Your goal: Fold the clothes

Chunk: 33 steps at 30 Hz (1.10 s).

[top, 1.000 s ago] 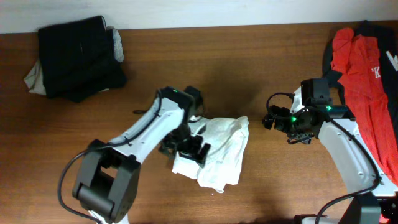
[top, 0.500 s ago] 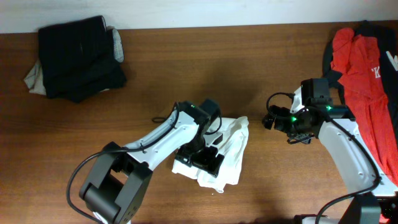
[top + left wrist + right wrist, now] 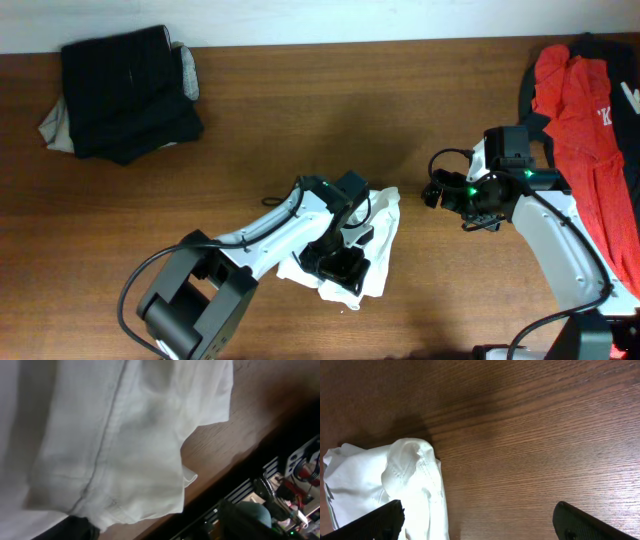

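One white T-shirt (image 3: 378, 232) lies crumpled in a loose heap on the counter (image 3: 300, 130), directly beneath the left hand (image 3: 340, 265). That hand is just above the near part of the heap. In the left wrist view the shirt (image 3: 125, 435) fills most of the frame, showing a stitched seam and a hemmed edge against bare wood. Both dark fingers show at the bottom edge. The jaws have not yet closed on the fabric.

The right hand (image 3: 445, 193) hangs above bare wood, apart from the shirt, which lies off to its left. Its own camera shows the shirt (image 3: 410, 480) ahead of its left fingertip. The right hand (image 3: 481, 521) is spread wide, and nothing sits between the fingertips.

Far beyond the left hand, toward the back left corner, sits a folded stack of black garments (image 3: 125, 95). Behind the right hand, at the right edge of the counter, a red garment (image 3: 590, 130) lies spread over dark cloth.
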Each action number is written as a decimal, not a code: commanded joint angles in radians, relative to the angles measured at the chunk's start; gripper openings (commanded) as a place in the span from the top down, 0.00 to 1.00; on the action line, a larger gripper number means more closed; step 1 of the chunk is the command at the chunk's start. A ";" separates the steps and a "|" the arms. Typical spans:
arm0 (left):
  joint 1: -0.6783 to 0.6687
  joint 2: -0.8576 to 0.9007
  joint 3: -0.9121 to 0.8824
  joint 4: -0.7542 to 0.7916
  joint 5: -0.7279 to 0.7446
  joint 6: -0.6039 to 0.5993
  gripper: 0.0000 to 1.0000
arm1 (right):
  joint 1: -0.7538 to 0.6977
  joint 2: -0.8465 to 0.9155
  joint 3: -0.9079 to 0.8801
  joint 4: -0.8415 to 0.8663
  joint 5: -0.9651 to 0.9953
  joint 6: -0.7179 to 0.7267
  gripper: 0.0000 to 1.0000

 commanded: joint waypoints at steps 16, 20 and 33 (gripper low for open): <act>-0.172 0.024 -0.004 0.042 0.150 0.023 0.83 | -0.046 0.001 -0.002 0.023 0.011 0.008 0.01; -0.175 0.024 0.003 0.056 0.150 0.023 0.01 | -0.148 0.001 -0.002 -0.011 -0.026 0.007 0.01; 0.031 0.029 0.421 -0.177 -0.041 0.114 0.01 | -0.152 0.001 -0.002 -0.036 -0.026 0.003 0.01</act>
